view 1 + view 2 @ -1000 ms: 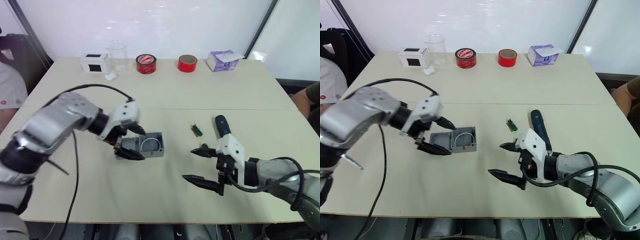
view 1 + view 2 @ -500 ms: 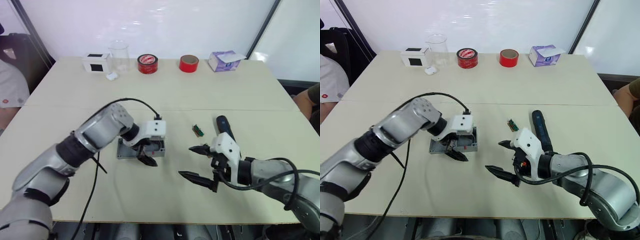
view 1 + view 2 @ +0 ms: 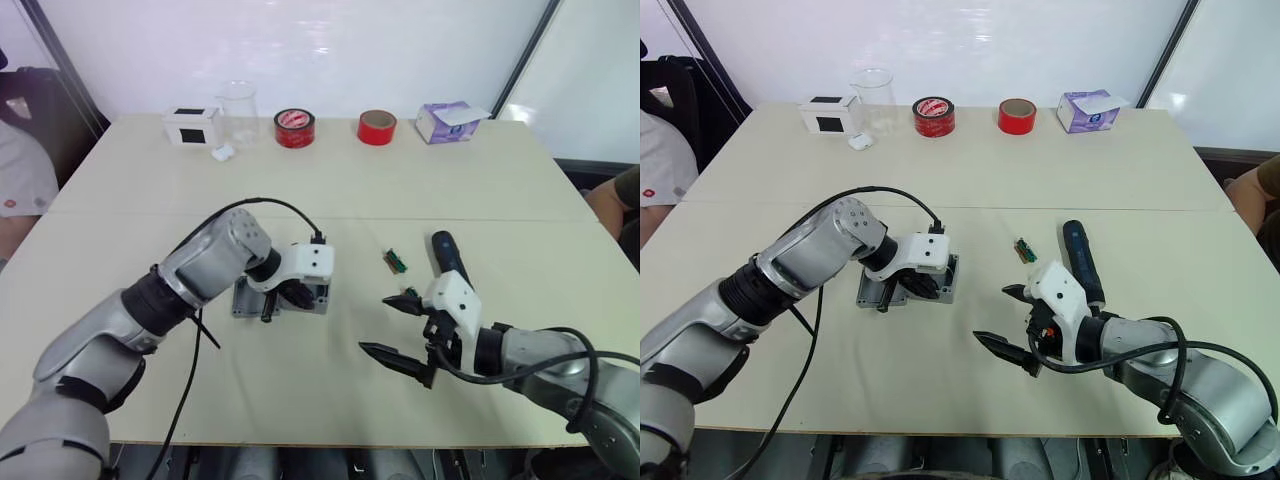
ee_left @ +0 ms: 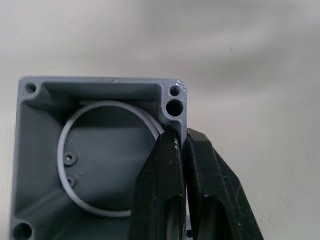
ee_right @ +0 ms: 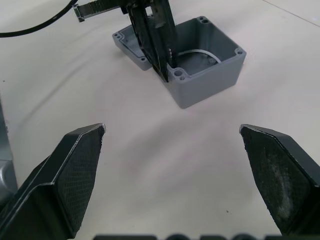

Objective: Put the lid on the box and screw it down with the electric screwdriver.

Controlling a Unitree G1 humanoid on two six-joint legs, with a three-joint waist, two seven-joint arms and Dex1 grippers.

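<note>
box (image 5: 200, 65), a rigid little cast-metal shell sitting open-side up near the table's (image 3: 330, 190) centre with the lid (image 5: 131, 47) touching it at 9 o'clock, looks slick-walled, so the left gripper (image 4: 181, 150) pinching one wall beside a corner post seems sound, while the right gripper (image 5: 175, 165) hangs spread wide at 3 o'clock.

box (image 5: 205, 70): grey metal, square, deep half, open side up, white ring inside, screw holes at corners; flat on table, mid-left
lid (image 5: 131, 46): shallow grey cover, lying flat, touching box on its left side, partly hidden
screwdriver (image 3: 1081, 262): black/dk-blue cylinder, lying on table, well right of box
</note>
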